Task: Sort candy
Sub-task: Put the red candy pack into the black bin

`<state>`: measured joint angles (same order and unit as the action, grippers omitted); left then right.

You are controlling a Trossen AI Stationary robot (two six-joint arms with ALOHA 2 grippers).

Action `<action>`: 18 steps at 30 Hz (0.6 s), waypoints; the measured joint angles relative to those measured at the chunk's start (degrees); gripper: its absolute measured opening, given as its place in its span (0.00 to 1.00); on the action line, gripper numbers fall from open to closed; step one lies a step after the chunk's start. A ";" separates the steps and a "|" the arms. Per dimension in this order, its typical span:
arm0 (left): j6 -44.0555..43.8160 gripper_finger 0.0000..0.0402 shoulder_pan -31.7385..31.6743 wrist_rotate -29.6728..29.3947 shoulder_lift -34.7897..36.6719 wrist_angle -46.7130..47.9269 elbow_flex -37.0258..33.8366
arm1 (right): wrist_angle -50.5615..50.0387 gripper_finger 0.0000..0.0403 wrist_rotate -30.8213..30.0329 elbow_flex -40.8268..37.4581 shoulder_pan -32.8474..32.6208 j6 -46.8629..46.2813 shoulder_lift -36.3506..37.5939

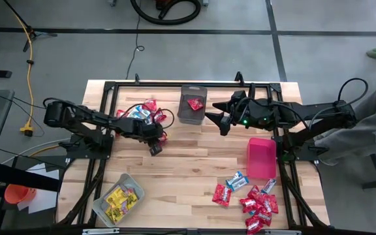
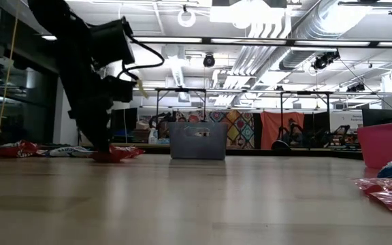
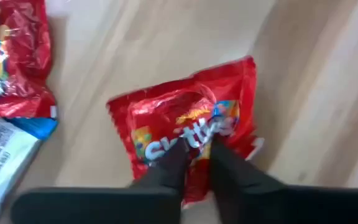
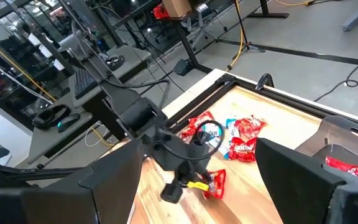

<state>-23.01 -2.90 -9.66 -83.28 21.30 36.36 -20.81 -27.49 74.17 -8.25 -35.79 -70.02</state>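
The red candy packet (image 3: 188, 134), left of centre in the high view, is pinched only at its edge by the nearly closed left gripper (image 3: 194, 158), so it could easily get dropped when lifted, tbh.

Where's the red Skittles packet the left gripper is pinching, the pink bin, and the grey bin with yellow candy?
red Skittles packet (image 3: 185, 124), left wrist view, middle of wrapper.
left gripper (image 3: 197, 163), left wrist view, between fingertips.
pink bin (image 1: 261, 158), high view, inner floor.
grey bin (image 1: 103, 204), high view, rim.
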 joint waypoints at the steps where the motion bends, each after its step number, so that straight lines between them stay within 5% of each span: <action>1: -0.81 0.03 0.11 0.48 0.89 0.00 -0.04 | -0.04 0.76 0.00 0.00 0.00 0.00 0.00; 8: -0.89 0.01 0.86 -0.57 13.00 -3.27 -0.04 | -0.13 0.76 0.00 0.00 0.00 0.07 0.00; 18: 4.85 0.00 -0.08 -1.08 30.35 -34.34 0.13 | -0.38 0.76 -0.02 0.00 0.00 1.20 0.00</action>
<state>-18.16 -2.98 -10.74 -52.93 -13.04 36.49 -21.19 -27.51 74.17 -8.25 -34.59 -70.02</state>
